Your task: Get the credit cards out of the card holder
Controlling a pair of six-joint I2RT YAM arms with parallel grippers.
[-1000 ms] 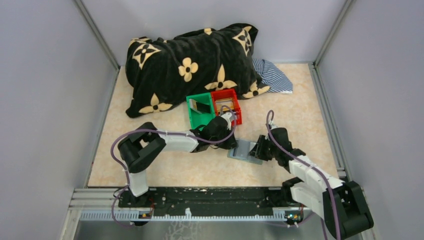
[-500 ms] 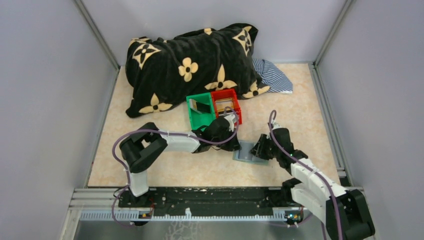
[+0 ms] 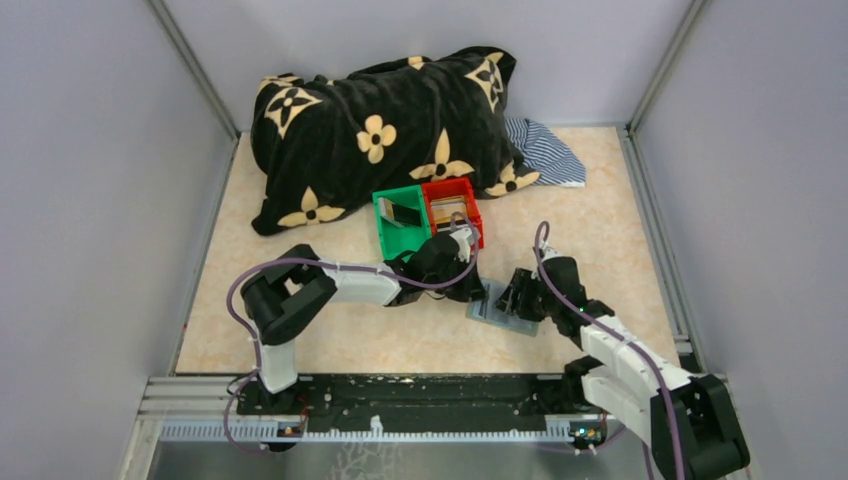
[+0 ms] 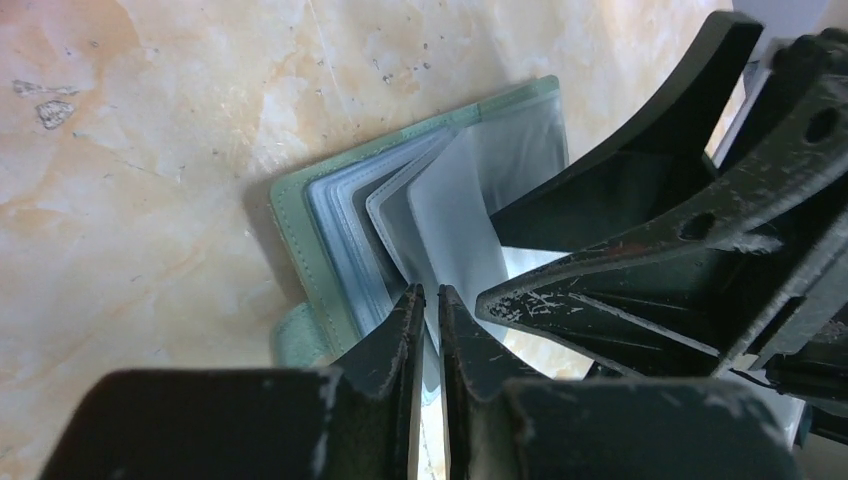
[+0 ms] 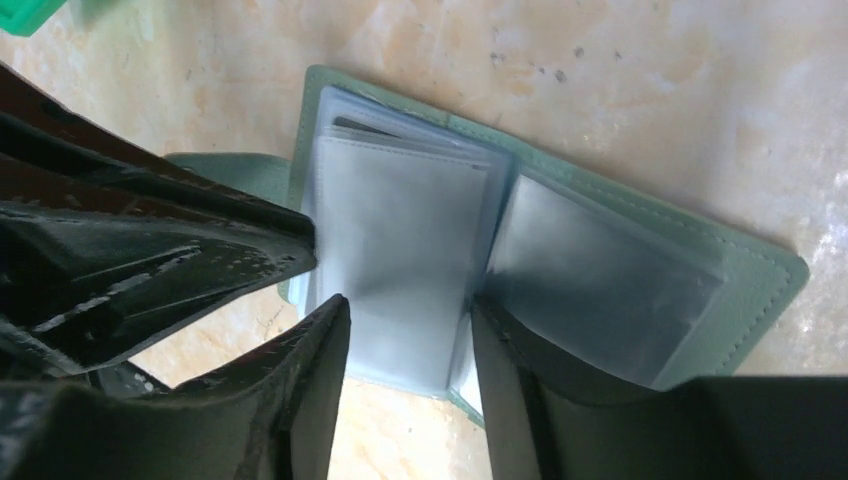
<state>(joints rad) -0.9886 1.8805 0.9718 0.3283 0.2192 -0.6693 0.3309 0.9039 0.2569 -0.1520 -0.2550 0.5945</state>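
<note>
The card holder (image 3: 497,310) lies open on the table between both grippers, its green cover (image 4: 300,215) down and its hazy blue-grey sleeves (image 5: 400,230) fanned up. My left gripper (image 4: 427,292) is shut on one thin sleeve at the holder's near edge. My right gripper (image 5: 410,305) is open, one finger beside the middle sleeves and the other resting on the right panel (image 5: 600,260). I cannot tell whether the sleeves hold credit cards. A dark card (image 3: 405,212) leans in the green bin and a tan one (image 3: 450,212) lies in the red bin.
The green bin (image 3: 388,240) and red bin (image 3: 473,222) stand side by side just behind the left gripper (image 3: 470,290). A black flowered blanket (image 3: 380,130) and a striped cloth (image 3: 548,150) lie at the back. Grey walls close in both sides.
My right gripper's jaws have spread wider over the holder. The holder has shifted slightly to the right. The left gripper keeps its pinch in place.
</note>
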